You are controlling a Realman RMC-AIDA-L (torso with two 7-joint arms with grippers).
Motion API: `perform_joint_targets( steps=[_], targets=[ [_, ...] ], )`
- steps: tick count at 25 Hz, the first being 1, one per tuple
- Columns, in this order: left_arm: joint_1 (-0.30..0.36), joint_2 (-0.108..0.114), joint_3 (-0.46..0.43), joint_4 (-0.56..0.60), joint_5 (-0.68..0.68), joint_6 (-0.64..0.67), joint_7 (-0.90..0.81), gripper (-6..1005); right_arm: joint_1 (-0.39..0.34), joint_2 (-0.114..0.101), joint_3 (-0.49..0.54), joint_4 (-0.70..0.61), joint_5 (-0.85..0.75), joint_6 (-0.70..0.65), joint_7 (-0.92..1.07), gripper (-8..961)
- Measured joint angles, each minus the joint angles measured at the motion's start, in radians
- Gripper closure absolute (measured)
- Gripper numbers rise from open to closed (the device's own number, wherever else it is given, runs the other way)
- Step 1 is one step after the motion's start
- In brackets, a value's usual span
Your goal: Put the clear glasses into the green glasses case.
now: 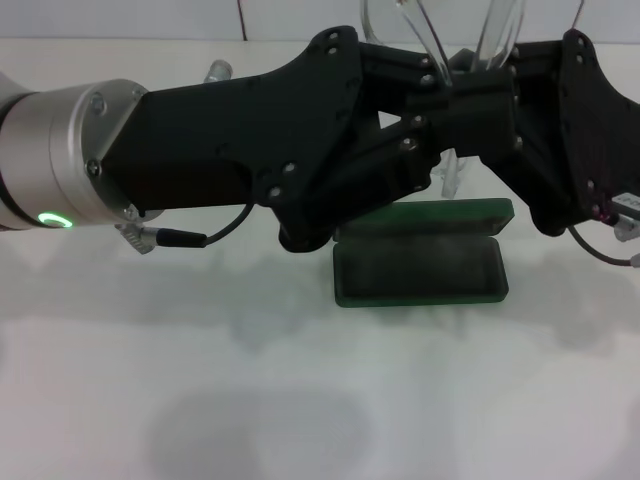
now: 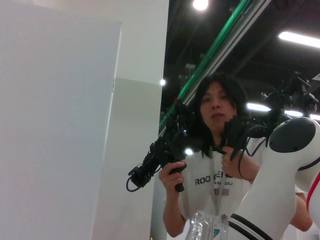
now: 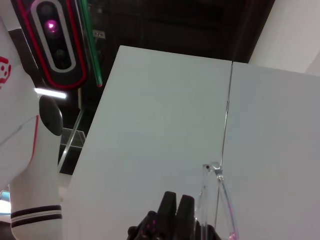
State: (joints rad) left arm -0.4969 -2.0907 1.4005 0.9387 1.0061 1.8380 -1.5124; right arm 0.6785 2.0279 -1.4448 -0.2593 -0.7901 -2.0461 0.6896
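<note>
The clear glasses (image 1: 432, 38) are held up in the air above the far edge of the table, their thin arms pointing upward. Both grippers meet at them in the head view. My left gripper (image 1: 440, 100) reaches in from the left and is shut on the glasses. My right gripper (image 1: 487, 98) comes from the right and is shut on them too. One clear arm (image 3: 214, 200) rises beside black fingers (image 3: 175, 215) in the right wrist view. The green glasses case (image 1: 420, 270) lies open on the white table just below the grippers, lid (image 1: 440, 214) tilted back, dark lining showing.
A small metal connector sticks out from my left arm. A black cable (image 1: 185, 238) hangs under the left wrist. A person (image 2: 215, 150) holding hand controllers stands behind the robot body (image 2: 280, 190). A white wall panel (image 3: 165, 130) backs the table.
</note>
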Motion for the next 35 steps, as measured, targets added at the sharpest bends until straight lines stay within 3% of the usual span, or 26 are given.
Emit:
perform_joint_targets(
  steps=[21,35],
  targets=[
    [-0.001,0.000,-0.002,-0.014,0.000,-0.001,0.004,912,-0.010,0.000,-0.006,-0.012,0.003,0.007,-0.005,883],
    [0.014,0.006,-0.016,-0.014,0.002,0.009,0.005,912,-0.075,-0.003,-0.001,-0.017,0.143,0.016,-0.030,883]
  ],
)
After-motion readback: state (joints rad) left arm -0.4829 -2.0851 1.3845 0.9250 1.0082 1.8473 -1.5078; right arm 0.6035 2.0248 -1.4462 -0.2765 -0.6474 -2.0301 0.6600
